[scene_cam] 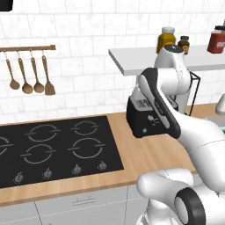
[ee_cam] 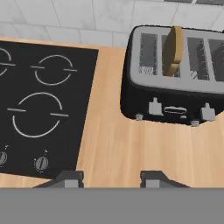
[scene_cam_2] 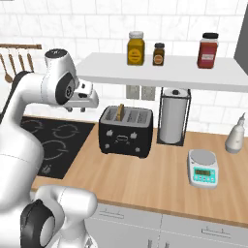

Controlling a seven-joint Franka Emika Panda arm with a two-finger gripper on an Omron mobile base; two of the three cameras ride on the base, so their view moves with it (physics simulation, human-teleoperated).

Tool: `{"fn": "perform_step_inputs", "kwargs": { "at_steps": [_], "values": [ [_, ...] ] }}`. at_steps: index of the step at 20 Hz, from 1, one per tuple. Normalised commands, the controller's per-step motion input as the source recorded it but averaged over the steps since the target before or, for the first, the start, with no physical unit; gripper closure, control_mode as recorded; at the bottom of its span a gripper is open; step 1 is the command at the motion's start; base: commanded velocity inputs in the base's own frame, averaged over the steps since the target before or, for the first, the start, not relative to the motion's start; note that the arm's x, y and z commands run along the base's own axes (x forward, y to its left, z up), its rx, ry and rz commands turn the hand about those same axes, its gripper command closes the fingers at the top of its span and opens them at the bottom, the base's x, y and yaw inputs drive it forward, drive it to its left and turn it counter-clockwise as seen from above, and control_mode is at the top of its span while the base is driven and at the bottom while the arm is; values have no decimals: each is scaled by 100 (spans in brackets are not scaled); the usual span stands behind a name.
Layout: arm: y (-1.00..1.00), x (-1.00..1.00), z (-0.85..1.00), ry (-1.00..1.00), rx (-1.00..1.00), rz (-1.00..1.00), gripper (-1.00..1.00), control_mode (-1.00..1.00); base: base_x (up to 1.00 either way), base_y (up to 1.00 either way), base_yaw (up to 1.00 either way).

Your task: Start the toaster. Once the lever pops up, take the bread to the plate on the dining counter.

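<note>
The black toaster (scene_cam_2: pixel 126 131) with a silver slotted top stands on the wood worktop, right of the hob. In the hand view the toaster (ee_cam: pixel 170 94) is at the upper right, its pale levers (ee_cam: pixel 154 106) on the front face. The brown bread (ee_cam: pixel 174 50) stands upright in the second slot from the left, well proud of the top; the right base view also shows the bread (scene_cam_2: pixel 120 112). My gripper (ee_cam: pixel 111 179) is open with nothing between its fingers. It hangs above the worktop, in front of and left of the toaster. The plate and dining counter are out of view.
The black hob (scene_cam: pixel 52 149) covers the worktop on the left, with wooden utensils (scene_cam: pixel 30 74) hung on the wall above. A paper towel roll (scene_cam_2: pixel 173 118), a kitchen scale (scene_cam_2: pixel 203 168) and a white bottle (scene_cam_2: pixel 236 135) stand right of the toaster. A shelf (scene_cam_2: pixel 160 71) with jars overhangs it.
</note>
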Motion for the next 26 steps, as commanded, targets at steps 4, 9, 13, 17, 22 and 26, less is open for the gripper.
{"fn": "perform_step_inputs", "kwargs": {
  "at_steps": [4,9,13,17,22,26],
  "values": [
    [-5,-4,-4,0,0,0,-100,-100,0,0,0],
    [-35,0,-32,0,0,0,-100,-100,0,0,0],
    [-37,0,-43,0,0,0,-100,-100,0,0,0],
    [-16,8,-47,0,0,0,-100,-100,0,0,0],
    [-4,40,-42,0,0,0,-100,-100,0,0,0],
    [0,54,-36,0,0,0,-100,-100,0,0,0]
  ]
}}
